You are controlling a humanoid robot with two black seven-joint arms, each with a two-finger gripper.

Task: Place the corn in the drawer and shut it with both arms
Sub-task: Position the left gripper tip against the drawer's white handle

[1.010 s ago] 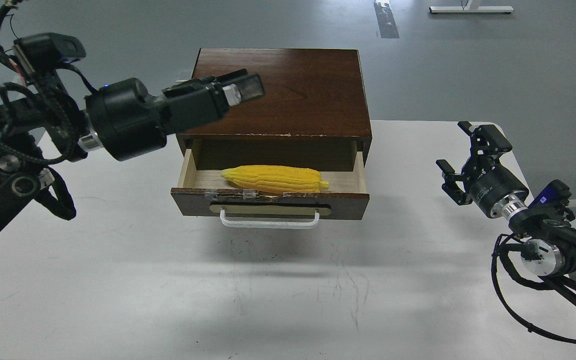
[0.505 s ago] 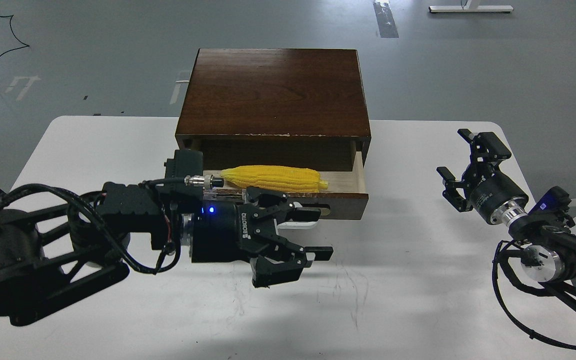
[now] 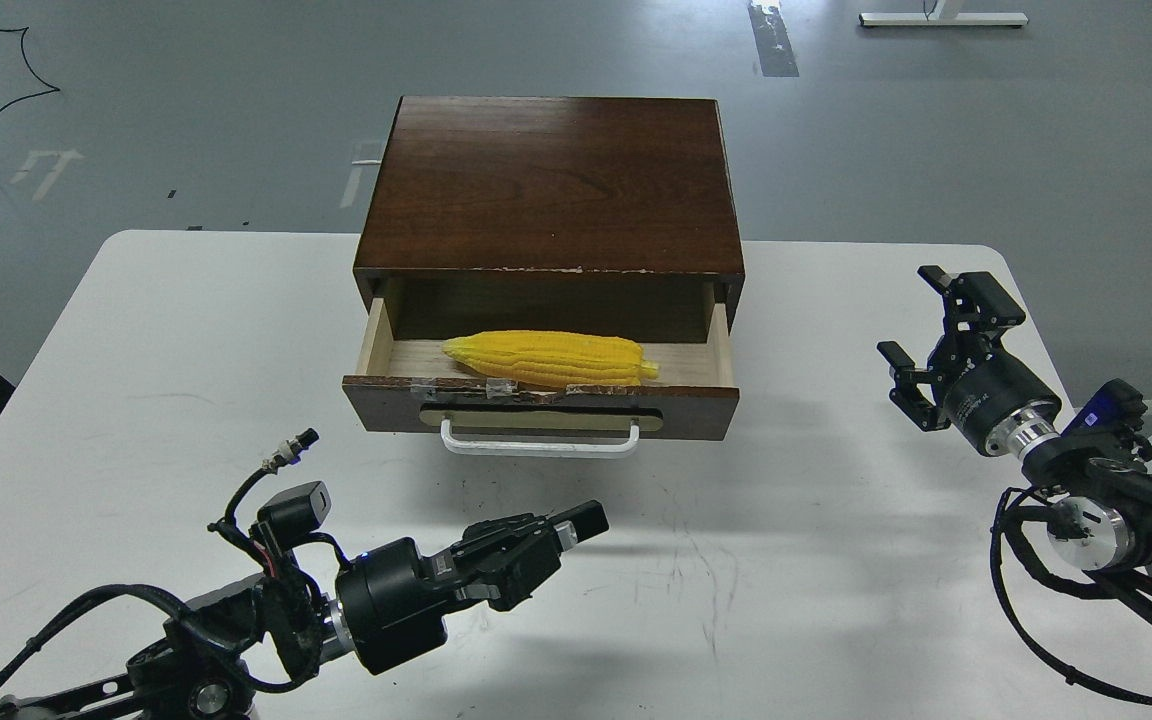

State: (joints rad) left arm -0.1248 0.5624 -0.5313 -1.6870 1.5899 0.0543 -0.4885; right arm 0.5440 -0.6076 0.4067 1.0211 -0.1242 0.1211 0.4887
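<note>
Corn (image 3: 550,359) lies on its side inside the open drawer (image 3: 540,408), long axis running left-right, pointed tip to the left, resting close behind the drawer front. Drawer is pulled out from the dark brown cabinet (image 3: 551,185), pale wood interior visible, tan oblong plate and white bar handle (image 3: 539,441) on the chipped front. Cabinet sits at the far middle of the white tabletop (image 3: 786,580).

Left pincer (image 3: 561,528) is well above the near tabletop, in front of and a bit left of the drawer, well apart from the handle, pointing right and slightly away. Its fingers look drawn together, but seen near end-on and dark, so cannot tell if closed; nothing held. Left arm (image 3: 236,640) comes in from the bottom-left corner with cables and a small camera block on the wrist.

Right pincer (image 3: 931,335) is at the right side of the tabletop, well apart from the drawer, fingers (image 3: 966,285) spread wide, empty, pointing up and left toward the cabinet. Right arm (image 3: 1096,490) enters from the right edge, silver wrist ring showing.

Scuff marks on the tabletop in front of the drawer.
</note>
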